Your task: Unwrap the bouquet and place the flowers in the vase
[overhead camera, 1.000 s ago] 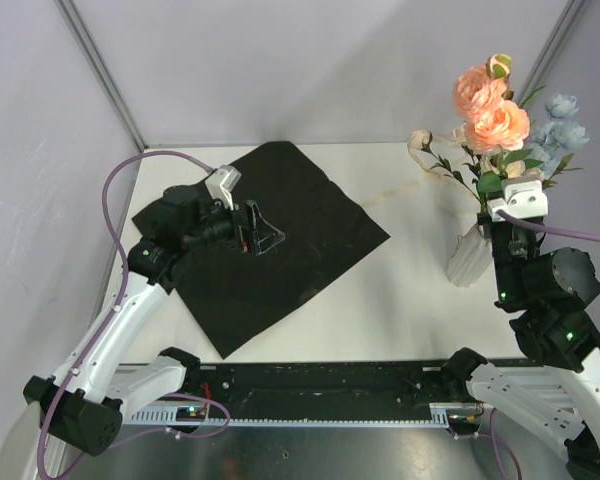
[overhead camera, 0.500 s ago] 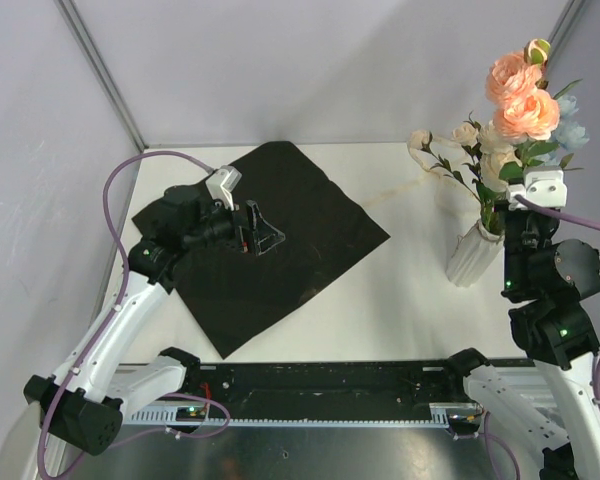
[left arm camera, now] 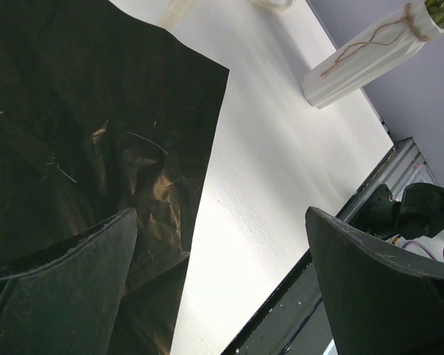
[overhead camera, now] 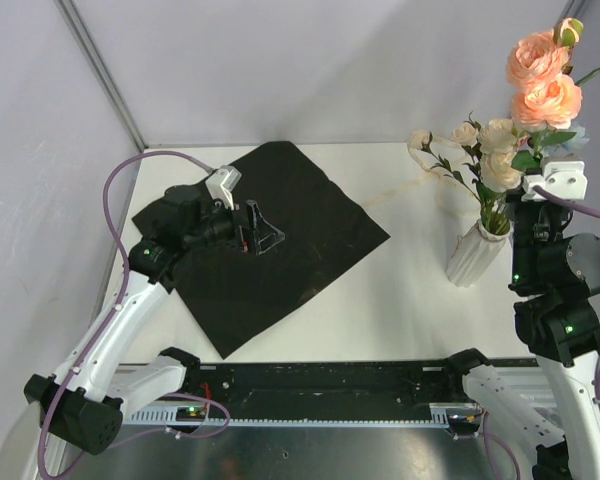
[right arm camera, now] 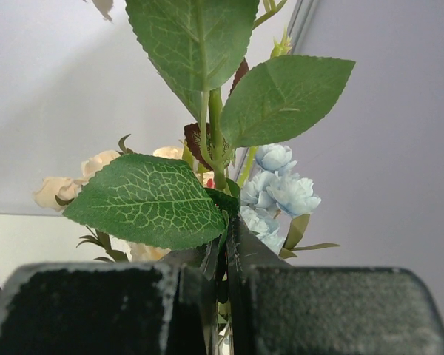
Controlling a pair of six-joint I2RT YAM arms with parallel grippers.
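Peach flowers point(overhead camera: 545, 80) are being held high over the vase point(overhead camera: 475, 255), their stem clenched in the right gripper point(right arm camera: 223, 292); cream blooms are already seated. A stem being lowered off-centre could be snagged on the rim and the vase tipped. Bare table point(overhead camera: 400, 290) is being left open leftward, toward the black paper point(overhead camera: 310, 200), where the left gripper point(overhead camera: 263, 236) is being held spread wide.

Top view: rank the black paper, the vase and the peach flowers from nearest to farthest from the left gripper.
From the left gripper:
1. The black paper, spread directly beneath it.
2. The vase, across the table on the right.
3. The peach flowers, raised high at the far right.
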